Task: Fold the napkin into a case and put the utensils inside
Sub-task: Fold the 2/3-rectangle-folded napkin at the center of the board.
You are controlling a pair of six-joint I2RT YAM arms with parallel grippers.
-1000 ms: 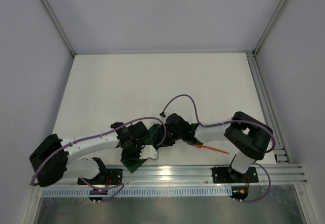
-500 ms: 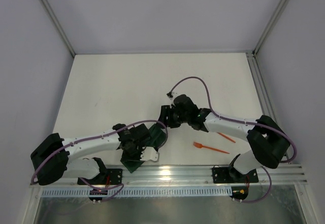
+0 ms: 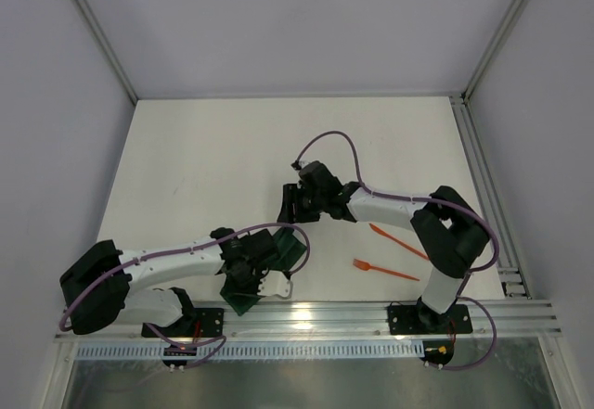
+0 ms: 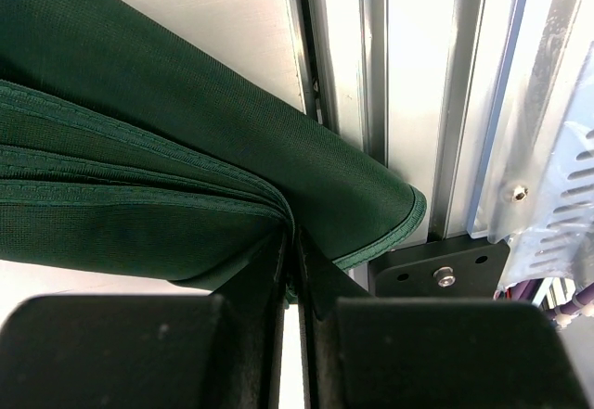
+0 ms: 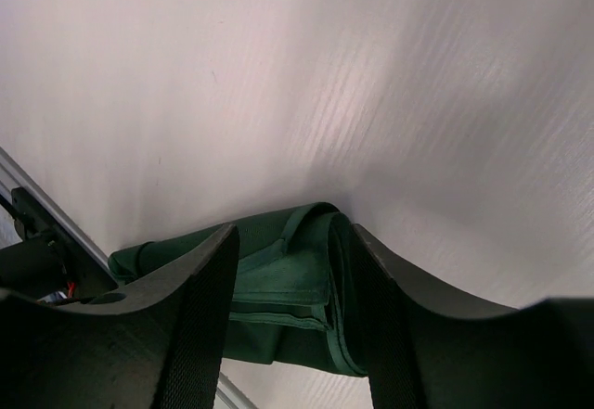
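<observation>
As seen from the top camera, the left gripper point(image 3: 246, 274) is closed on the napkin point(image 3: 283, 249), which lies bunched in folds just beyond the rail point(image 3: 353, 314), with its lowest corner reaching the rail. The right gripper point(image 3: 290, 207) stands with its jaws apart and holds nothing; it is farther from the rail than the napkin, close to the cloth's far edge. The fork point(image 3: 385, 270) lies flat on the table point(image 3: 204, 159), near the rail and to the right of the napkin. The second utensil point(image 3: 399, 242) lies a little farther from the rail than the fork, apart from it. Neither utensil touches the cloth or a gripper.

Where the left wrist camera looks down, the left gripper point(image 4: 295, 242) has its two fingers point(image 4: 255, 288) pressed together on the gathered napkin point(image 4: 139, 149). Several hemmed layers run into the pinch. One rounded corner of the cloth overlaps the rail point(image 4: 408, 103).

Where the right wrist camera looks down, the right gripper point(image 5: 292, 233) shows its fingers point(image 5: 195, 316) spread wide, with the napkin showing in the gap between them. Beyond them the napkin point(image 5: 288, 288) lies on the table point(image 5: 371, 75) in folded layers, between the fingers and the rail point(image 5: 19, 182), whose edge shows at the lower left. Whether the fingertips touch the cloth cannot be told.
</observation>
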